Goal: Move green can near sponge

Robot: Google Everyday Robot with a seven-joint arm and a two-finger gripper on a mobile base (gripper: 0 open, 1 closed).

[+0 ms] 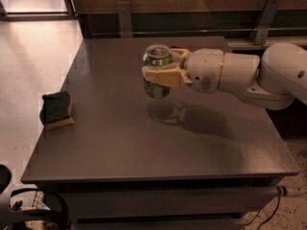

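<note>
Two task things: a small cylindrical drink can with green patterned sides and a silver pull-tab top (156, 88), and a small rectangular sponge, dark green scouring layer over yellow foam (56, 109).
Claw: the cream two-finger claw (159, 65) was clamped on the can, its near finger lying across the can's middle, above the far-centre part of the worktop.
Can: upright and held clear of the surface, with its shadow (168, 113) on the worktop just below it.
Sponge: lying flat by the worktop's left edge, green side up, well apart from the can.
Worktop: dark grey, matte and square (120, 147).
Arm: thick, white and rounded (240, 73), reaching in from the right side.
</note>
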